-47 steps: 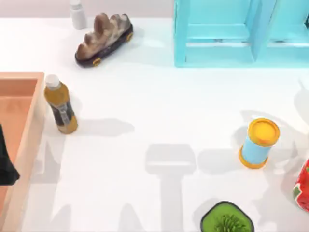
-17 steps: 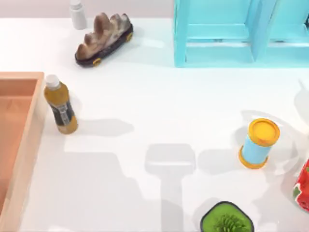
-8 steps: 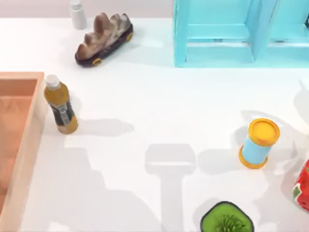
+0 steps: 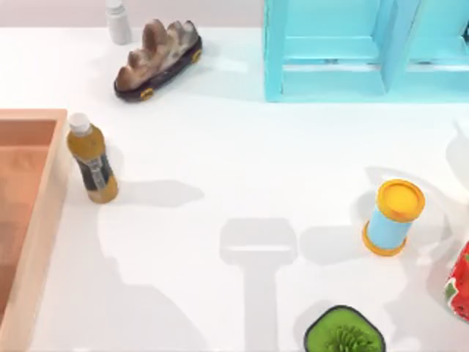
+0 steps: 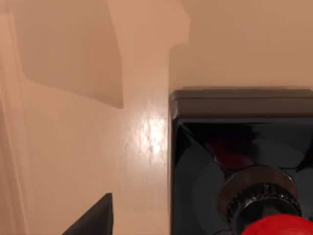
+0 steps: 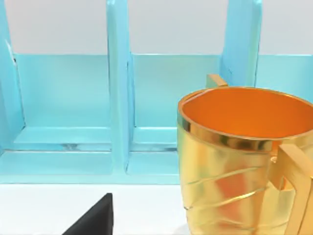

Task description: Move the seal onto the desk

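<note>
One seal, black base and red knob, sits on the tray floor under the left wrist camera, so the lift to the desk seems not yet done. Whether the left gripper's fingers are spread or closed cannot be told, nor the right gripper's, which is near a gold cup facing the blue shelf. No writing is legible; the bottle label is unreadable.

Tabletop as I see it: tray at left edge, bottle just beside its right wall. Bread toy far left, small bottle behind it. Shelf far right. Cylinder right, plant near front. Seal sits on tray floor. Cup before shelf.
</note>
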